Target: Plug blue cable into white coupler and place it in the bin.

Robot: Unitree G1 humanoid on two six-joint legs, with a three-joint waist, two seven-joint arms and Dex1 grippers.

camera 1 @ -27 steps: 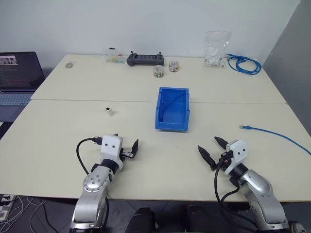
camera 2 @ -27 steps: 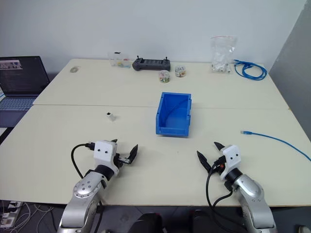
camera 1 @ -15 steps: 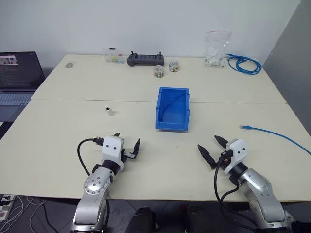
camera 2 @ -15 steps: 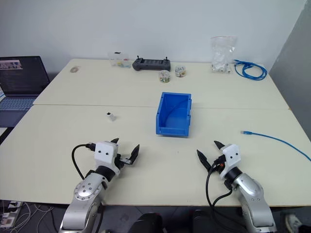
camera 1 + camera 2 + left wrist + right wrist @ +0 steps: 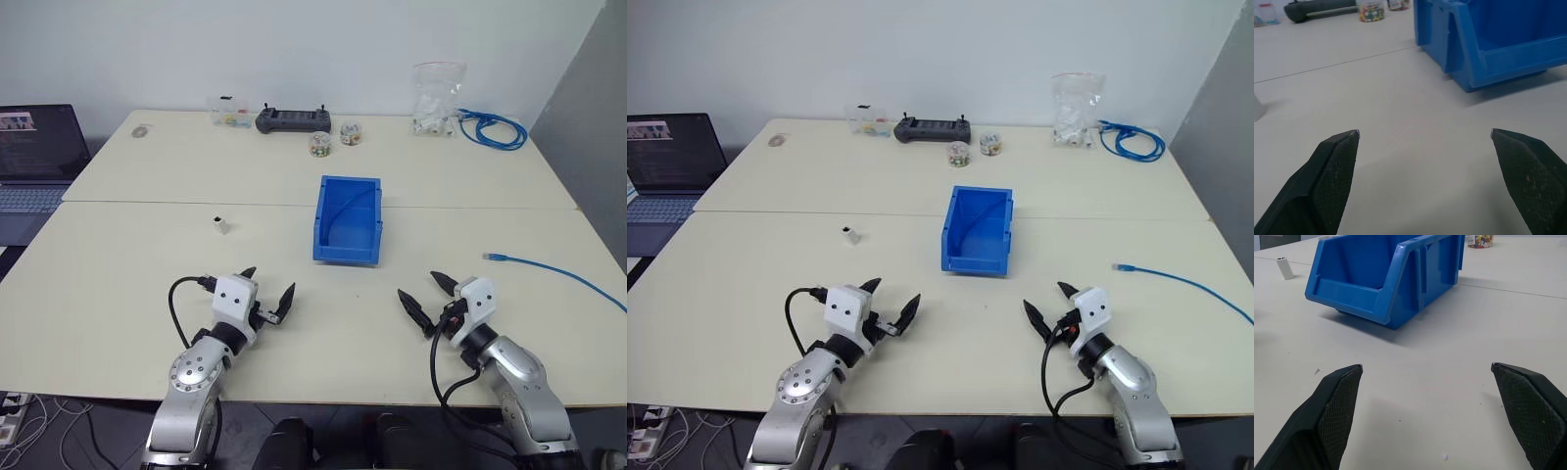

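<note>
Left eye view: the bright blue rectangular plastic bin [image 5: 349, 220] is seen mid-table, the long thin blue cable [image 5: 558, 270] well right, the tiny white boxy coupler [image 5: 221, 225] left. The left gripper [image 5: 265, 292], jaws spread, has been moved slightly toward the bin; the right gripper [image 5: 421, 295] is spread, empty. The cable's far end is cut off.

A glossy blue plastic bin [image 5: 348, 220] sat on a matt cream table [image 5: 118, 284]; gripper fingertips [image 5: 1332, 166] showed textured black pads

No text, label, brand or number can be read anywhere. The laptop screen [image 5: 37, 140] shows lines of writing, too small to make out.
</note>
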